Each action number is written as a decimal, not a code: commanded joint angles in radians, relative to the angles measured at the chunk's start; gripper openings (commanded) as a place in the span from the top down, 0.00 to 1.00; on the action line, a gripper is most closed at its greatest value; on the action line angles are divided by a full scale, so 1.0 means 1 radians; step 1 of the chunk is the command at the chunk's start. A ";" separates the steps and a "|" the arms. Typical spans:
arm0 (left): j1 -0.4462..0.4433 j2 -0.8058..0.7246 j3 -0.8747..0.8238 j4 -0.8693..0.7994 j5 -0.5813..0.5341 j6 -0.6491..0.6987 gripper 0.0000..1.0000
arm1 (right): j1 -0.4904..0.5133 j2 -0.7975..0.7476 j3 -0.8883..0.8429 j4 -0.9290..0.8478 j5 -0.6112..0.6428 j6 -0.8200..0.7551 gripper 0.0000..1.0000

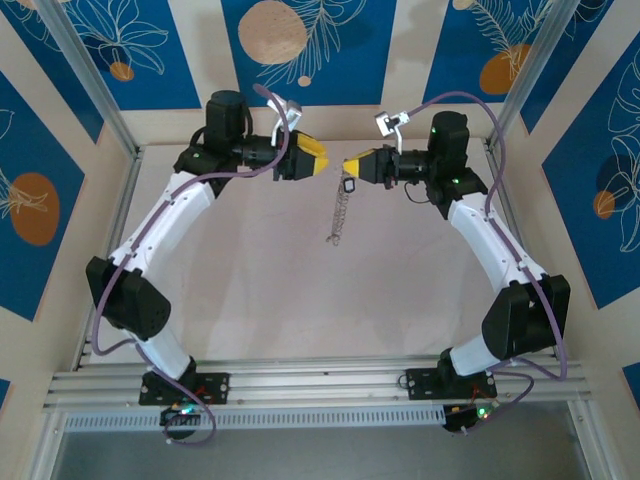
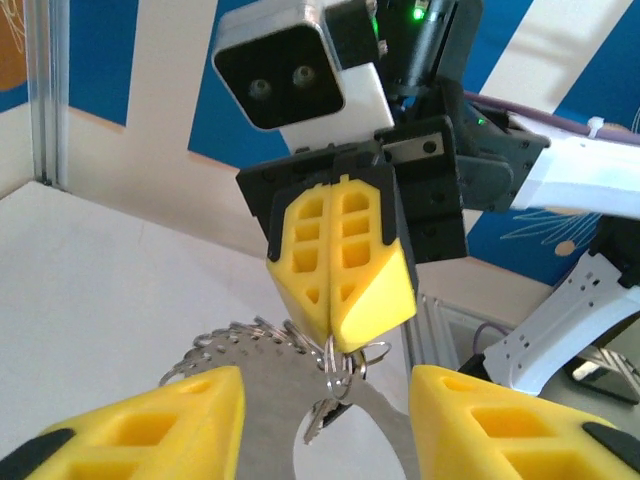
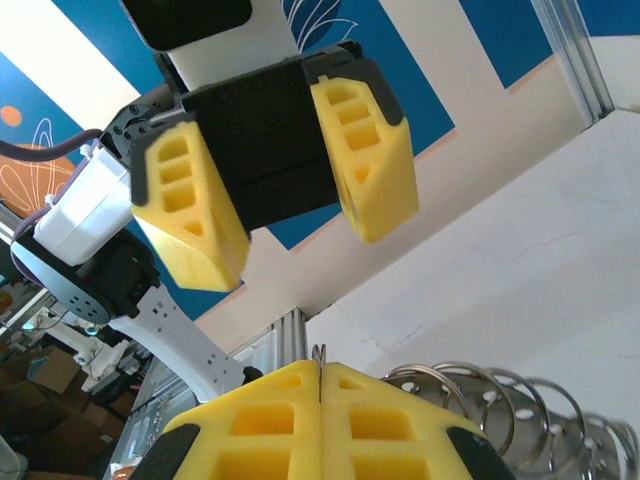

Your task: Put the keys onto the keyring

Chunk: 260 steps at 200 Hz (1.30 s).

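Over the pale table (image 1: pixel 250 270), right fingers (image 1: pixel 356 165) pinch the dangling coiled keyring (image 1: pixel 338 216); left fingers (image 1: pixel 310 157) spread.

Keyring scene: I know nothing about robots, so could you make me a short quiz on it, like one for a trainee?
1. True or false: the right gripper is shut on the keyring.
2. Which gripper is open? A) left gripper B) right gripper C) neither
3. Fill the gap: the fingers of both grippers are ___ in colour.

Key: 1 true; 2 A; 3 yellow.
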 commanded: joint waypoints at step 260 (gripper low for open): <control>-0.042 0.091 0.093 -0.088 0.090 0.041 0.75 | 0.040 0.040 0.058 -0.021 -0.025 -0.035 1.00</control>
